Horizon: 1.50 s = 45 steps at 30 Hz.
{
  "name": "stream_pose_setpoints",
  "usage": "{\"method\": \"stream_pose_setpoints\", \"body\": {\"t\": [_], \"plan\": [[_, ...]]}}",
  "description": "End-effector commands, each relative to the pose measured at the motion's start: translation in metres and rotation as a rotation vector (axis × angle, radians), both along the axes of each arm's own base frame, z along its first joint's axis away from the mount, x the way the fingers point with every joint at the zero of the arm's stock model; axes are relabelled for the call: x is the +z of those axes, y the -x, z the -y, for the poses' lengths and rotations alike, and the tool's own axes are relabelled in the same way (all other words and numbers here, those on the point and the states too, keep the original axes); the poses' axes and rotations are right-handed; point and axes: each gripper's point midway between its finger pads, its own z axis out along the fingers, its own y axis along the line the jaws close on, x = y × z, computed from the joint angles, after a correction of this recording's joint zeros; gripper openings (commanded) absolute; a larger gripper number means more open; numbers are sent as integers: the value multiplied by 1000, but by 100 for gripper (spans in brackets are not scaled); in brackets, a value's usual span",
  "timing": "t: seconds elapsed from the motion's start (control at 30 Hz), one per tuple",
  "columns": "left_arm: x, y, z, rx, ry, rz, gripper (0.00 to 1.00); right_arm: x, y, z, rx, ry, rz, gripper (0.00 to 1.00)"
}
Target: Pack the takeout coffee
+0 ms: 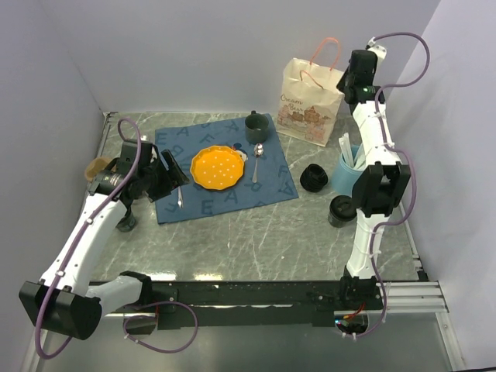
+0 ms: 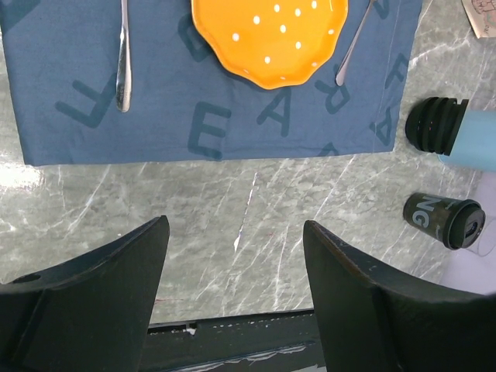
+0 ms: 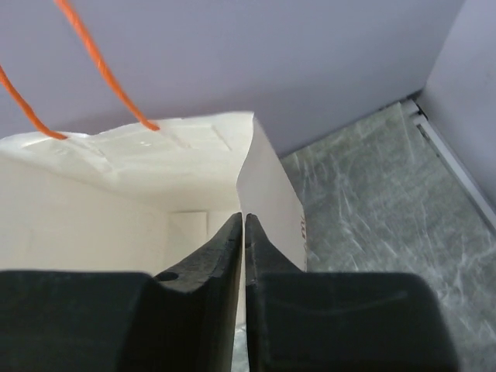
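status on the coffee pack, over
left gripper open. right gripper shut on white paper bag rim. dark lidded coffee cup not yet bagged. light blue cup between them.

Lighting: even, diffuse light from above; all three views bright, no hard shadows.
Top view is sharp; the table shows pale sheen patches at 6 o'clock, soft shadows lie under the arms, and straight edges bow slightly toward the corners. Left wrist view has a white glare patch on the table at 9 o'clock; left gripper at 6 o'clock is near-black, its detail lost. In the right wrist view the paper bag interior is almost blown out at 9 o'clock; right gripper is dark and slightly soft.
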Motion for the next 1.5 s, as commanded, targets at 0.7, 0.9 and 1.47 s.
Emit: {"method": "stream_pose_setpoints", "body": {"t": [0.7,0.9,1.47], "plan": [[20,-2,-1,-23,-8,68,77,60,25,7,-13,16,87,46],[15,1,2,-32,-10,53,77,43,13,7,-27,-8,75,47],[9,1,0,-26,-22,39,78,8,-2,11,-42,10,11,30]]}}
